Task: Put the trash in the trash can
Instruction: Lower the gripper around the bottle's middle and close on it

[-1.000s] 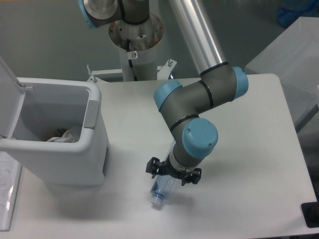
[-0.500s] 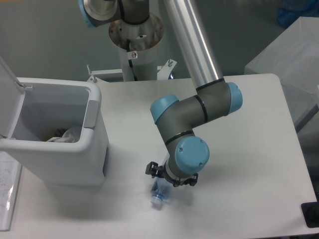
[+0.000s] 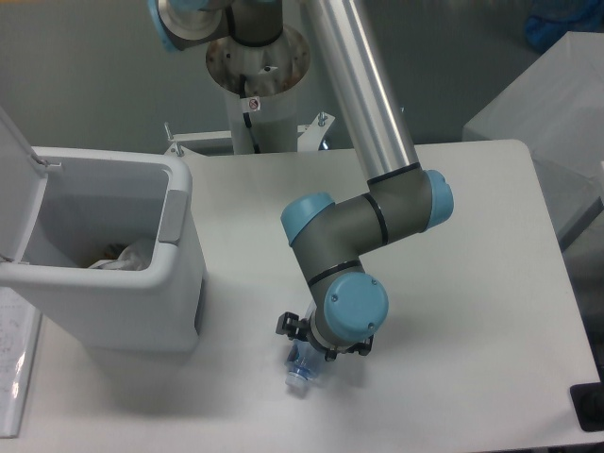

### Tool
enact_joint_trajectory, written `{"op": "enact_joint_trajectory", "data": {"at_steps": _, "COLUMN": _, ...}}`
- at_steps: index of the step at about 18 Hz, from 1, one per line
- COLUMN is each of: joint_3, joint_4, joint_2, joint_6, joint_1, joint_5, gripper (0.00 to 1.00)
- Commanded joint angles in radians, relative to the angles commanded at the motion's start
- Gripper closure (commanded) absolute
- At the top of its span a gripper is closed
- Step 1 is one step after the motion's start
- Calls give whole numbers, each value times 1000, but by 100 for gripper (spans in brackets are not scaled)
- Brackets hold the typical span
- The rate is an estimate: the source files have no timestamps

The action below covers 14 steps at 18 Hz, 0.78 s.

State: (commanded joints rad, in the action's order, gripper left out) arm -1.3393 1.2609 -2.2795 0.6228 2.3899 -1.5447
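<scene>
From the one camera above the table (image 3: 472,283), I see my arm bent low over the front of the white top. Its claw (image 3: 307,351) sits right on the bottle (image 3: 303,364), which lies on the table with its blue cap (image 3: 297,382) poking out toward the front edge. The fingers are apart, not squeezed on the bottle. The trash can (image 3: 142,293) stands on the left side, well apart from the bottle. Its lid (image 3: 14,198) is flipped up and open. Inside I see something pale and crumpled (image 3: 123,257).
</scene>
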Motion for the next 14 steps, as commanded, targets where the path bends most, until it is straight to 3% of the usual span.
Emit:
{"op": "enact_joint_trajectory", "data": {"at_steps": 2, "joint_3": 9, "joint_4": 0, "joint_2": -5, "joint_6": -2, "joint_1": 0, "joint_5": 0, "gripper": 26}}
{"op": "enact_joint_trajectory", "data": {"at_steps": 4, "joint_3": 11, "joint_4": -2, "joint_2": -6, "joint_6": -3, "joint_1": 0, "joint_5": 0, "gripper": 38}}
{"op": "enact_joint_trajectory", "data": {"at_steps": 10, "joint_3": 43, "joint_4": -2, "joint_2": -15, "joint_6": -15, "joint_1": 0, "joint_5": 2, "gripper": 56}}
{"op": "enact_joint_trajectory", "data": {"at_steps": 14, "joint_3": 48, "joint_4": -2, "joint_2": 0, "joint_6": -18, "joint_1": 0, "joint_5": 8, "gripper": 57}}
